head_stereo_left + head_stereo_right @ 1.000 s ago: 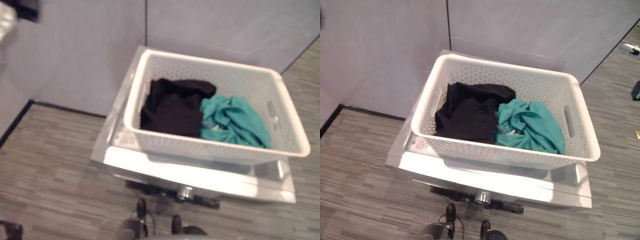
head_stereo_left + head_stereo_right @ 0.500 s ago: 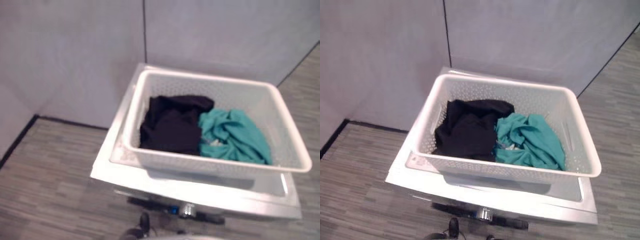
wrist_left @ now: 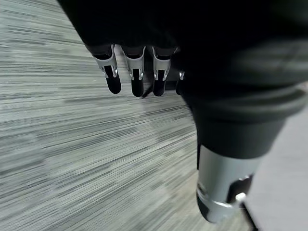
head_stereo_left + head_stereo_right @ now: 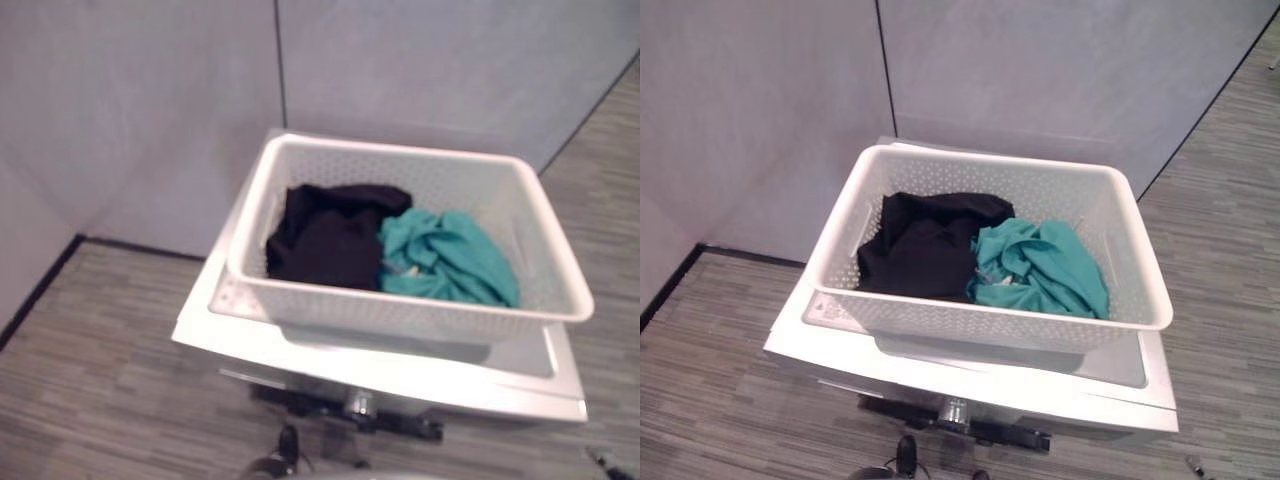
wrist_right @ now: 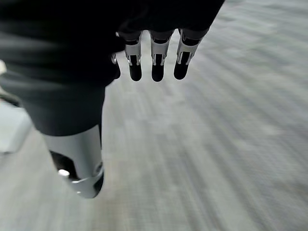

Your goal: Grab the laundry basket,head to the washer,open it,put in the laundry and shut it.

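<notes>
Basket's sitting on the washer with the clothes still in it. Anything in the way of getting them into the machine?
Yes: the basket itself sits on the washer top, covering most of it. If the lid opens upward, it must come off first. Both hands hang open over the floor, holding nothing.

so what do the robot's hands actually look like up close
Both match: the left hand and right hand have a dark ribbed cover over the back and wrist, short silver fingers with rounded black tips in a row, and a silver thumb with a dark end set apart.
</notes>
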